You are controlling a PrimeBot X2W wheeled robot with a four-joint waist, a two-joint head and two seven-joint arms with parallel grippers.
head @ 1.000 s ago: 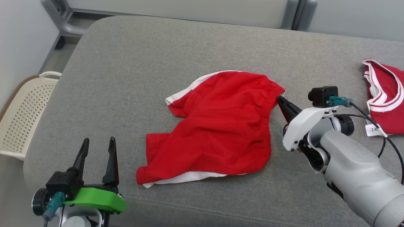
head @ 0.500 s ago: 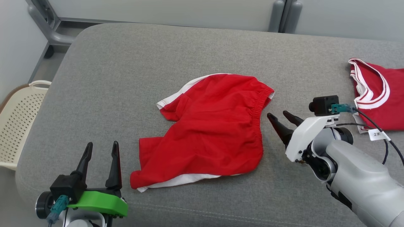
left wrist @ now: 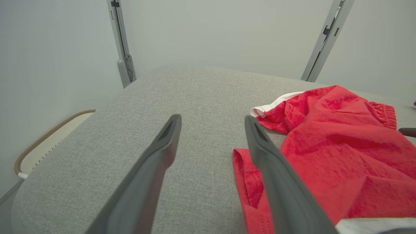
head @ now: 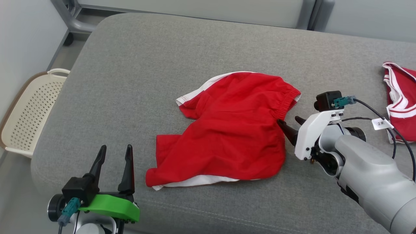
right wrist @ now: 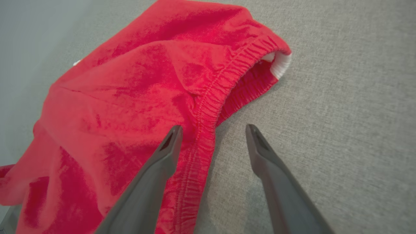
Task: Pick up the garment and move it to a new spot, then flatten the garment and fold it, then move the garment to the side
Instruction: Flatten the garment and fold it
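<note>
Red garment (head: 234,130) at wide-open right gripper (head: 287,119); left gripper (head: 116,147) wide-open too; tag (head: 381,123) "2米"

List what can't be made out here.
- Second red garment: head view, cut off by right edge.
- Basket: head view, partly hidden behind the cushion.
- Shorts: left wrist view, cut by right edge, partly behind the left gripper.
</note>
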